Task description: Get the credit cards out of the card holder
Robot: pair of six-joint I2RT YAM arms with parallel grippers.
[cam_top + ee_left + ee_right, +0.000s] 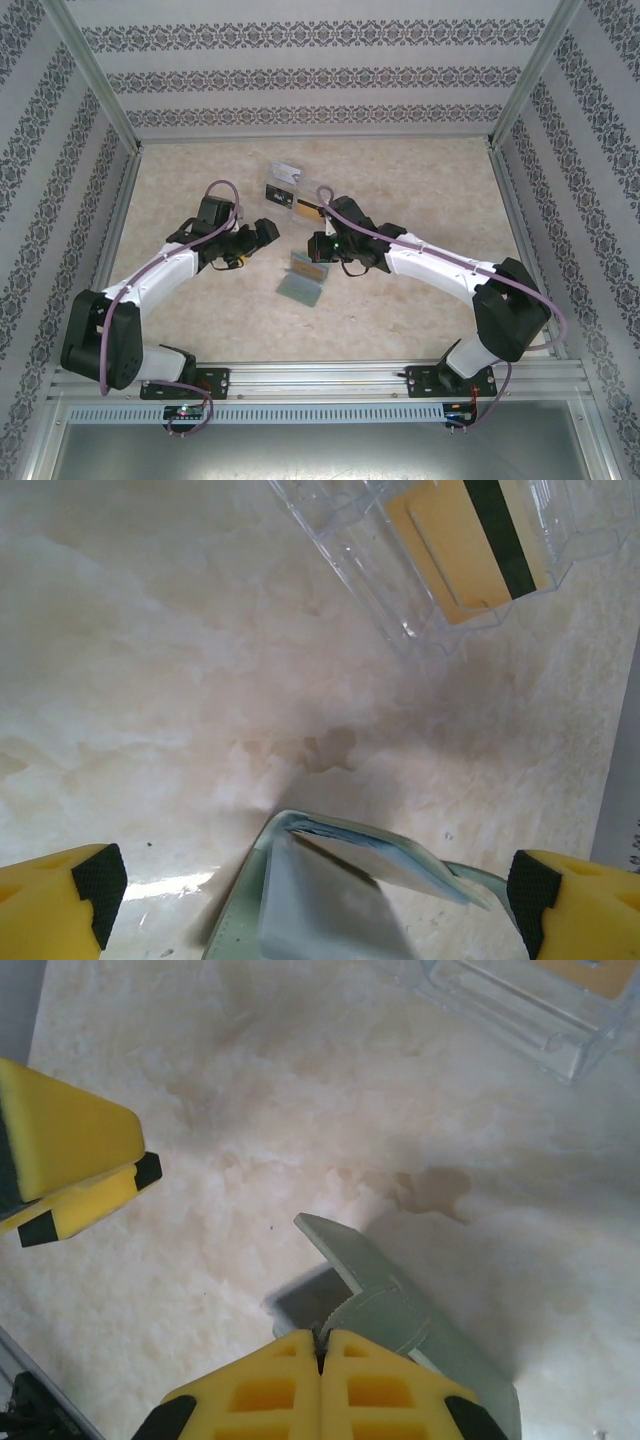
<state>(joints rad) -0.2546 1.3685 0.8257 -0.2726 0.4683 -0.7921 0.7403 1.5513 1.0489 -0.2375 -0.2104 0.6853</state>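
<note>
Right tool (322, 1340), fingers pressed together, pinching the top edge of one raised panel of the holder (390, 1310); the grey-green panel hangs in the air from the seam between the yellow fingers. A dark patch lies under the panel's near side; shadow or card cannot be told. Left tool (312, 885), fingers spread wide, one yellow black-tipped finger at each lower corner of the left wrist view, with the holder between them and touching neither. From that side the holder stands open like a book, its bluish inner edges curving upward around a pale, blurred flat sheet; whether this is a card or a panel cannot be told. In the right wrist view one finger of the left tool hangs to the left of the holder, apart from it. Seen from above, the two tools face each other across the holder, which is held up above the middle of the tabletop, one panel flat and the other lifted, with a gold-orange strip showing along the lifted part. Beyond the holder, toward the back wall, lies a clear box (400, 590) of several compartments, near but not touching. One compartment holds a gold card (450, 550) with a black stripe, lying flat; a farther compartment holds a pale card (285, 172).
</note>
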